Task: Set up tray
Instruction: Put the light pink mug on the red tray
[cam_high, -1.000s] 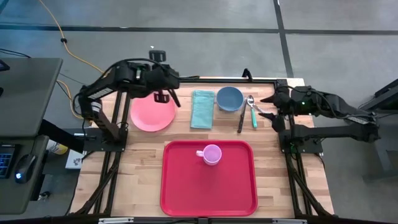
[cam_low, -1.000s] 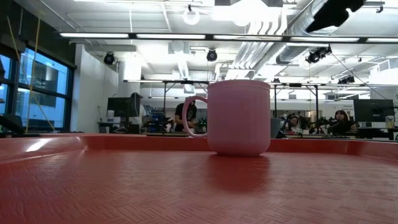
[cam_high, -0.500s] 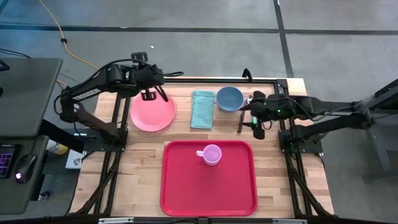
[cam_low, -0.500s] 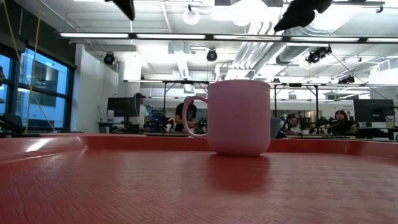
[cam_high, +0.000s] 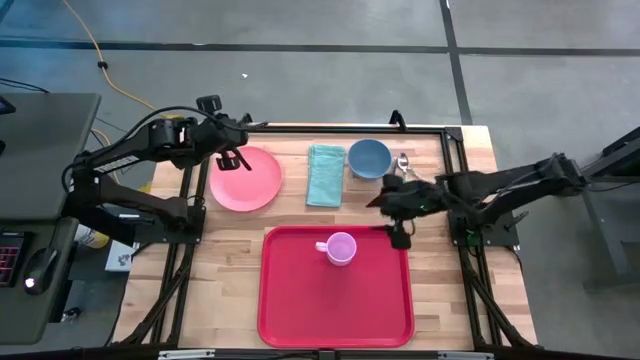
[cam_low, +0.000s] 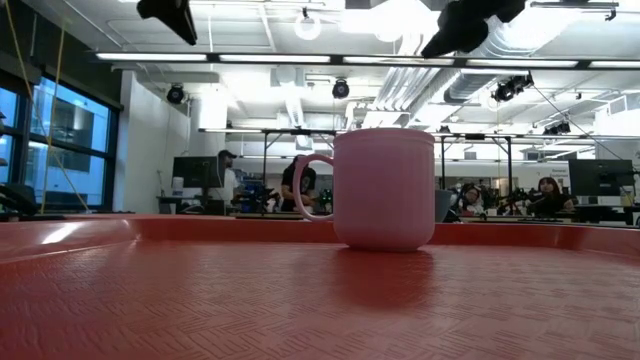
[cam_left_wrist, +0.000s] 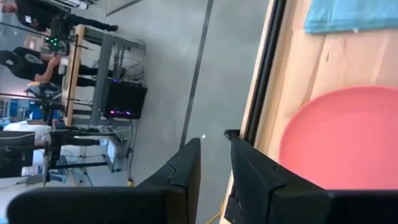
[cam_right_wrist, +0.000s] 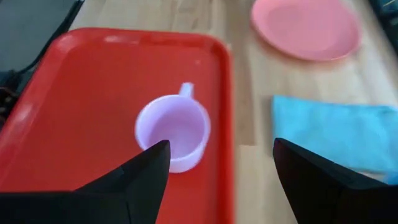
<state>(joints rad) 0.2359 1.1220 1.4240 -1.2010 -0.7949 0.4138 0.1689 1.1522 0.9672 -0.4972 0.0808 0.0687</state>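
The right gripper (cam_high: 397, 208) is seen with fingers spread wide and nothing held, positioned above the far right corner of the tray (cam_high: 300, 300), near the pink mug (cam_high: 340, 247) that stands inside the tray's far half. The left gripper (cam_high: 232, 157) is found with fingers nearly together and empty, above the far left edge of the pink plate (cam_high: 246, 180), well beyond the tray. Beyond the tray's far rim, a teal cloth (cam_high: 325, 175) and a blue bowl (cam_high: 369, 158) are noted to the plate's right.
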